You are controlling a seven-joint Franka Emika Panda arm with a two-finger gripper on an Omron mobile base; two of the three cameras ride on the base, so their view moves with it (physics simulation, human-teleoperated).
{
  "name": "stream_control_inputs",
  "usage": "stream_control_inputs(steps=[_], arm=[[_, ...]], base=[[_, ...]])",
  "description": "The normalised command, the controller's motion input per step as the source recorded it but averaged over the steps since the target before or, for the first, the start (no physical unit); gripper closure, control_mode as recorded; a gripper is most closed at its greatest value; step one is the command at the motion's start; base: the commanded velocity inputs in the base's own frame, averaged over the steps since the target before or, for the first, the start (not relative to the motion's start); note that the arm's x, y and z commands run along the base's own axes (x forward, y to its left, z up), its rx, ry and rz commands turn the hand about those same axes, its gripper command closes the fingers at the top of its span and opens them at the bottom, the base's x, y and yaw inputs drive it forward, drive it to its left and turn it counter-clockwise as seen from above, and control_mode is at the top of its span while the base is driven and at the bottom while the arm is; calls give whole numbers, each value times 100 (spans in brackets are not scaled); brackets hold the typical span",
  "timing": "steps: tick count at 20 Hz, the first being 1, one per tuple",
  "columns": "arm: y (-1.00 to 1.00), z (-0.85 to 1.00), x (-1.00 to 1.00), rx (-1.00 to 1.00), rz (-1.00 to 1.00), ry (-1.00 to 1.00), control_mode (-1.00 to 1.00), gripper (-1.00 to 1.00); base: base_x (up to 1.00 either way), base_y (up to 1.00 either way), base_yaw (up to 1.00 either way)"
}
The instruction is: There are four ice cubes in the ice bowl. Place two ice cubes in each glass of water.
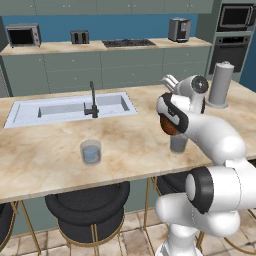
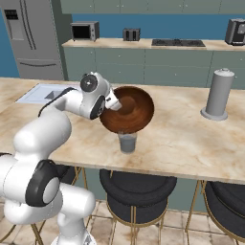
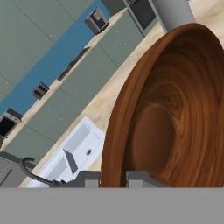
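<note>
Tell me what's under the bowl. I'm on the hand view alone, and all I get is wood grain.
Observer: A glass of water stands just below the lower edge of the ice bowl. The gripper holds the bowl by its rim, tipped steeply.
Operator: And the other glass?
Observer: The second glass stands on the counter nearer the sink, well apart from the bowl.

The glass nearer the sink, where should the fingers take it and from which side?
Grip the glass across its upper wall, coming straight down from above. It stands upright and alone on the counter, open-topped, with straight round sides that two fingers can likely span.
</note>
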Motion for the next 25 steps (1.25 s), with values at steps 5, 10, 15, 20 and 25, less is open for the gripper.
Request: stream_control_inputs(steps=[5,10,15,20,25], arm=[[-25,10,0,4,0,0,-100,100],[-12,23,0,3,0,0,-100,100],[-2,34,0,1,0,-1,-100,100],[-4,23,0,0,0,-1,-100,100],[-5,7,5,0,1,0,-100,100]], base=[[0,0,0],[0,0,0],[0,0,0],[0,0,0],[0,0,0]])
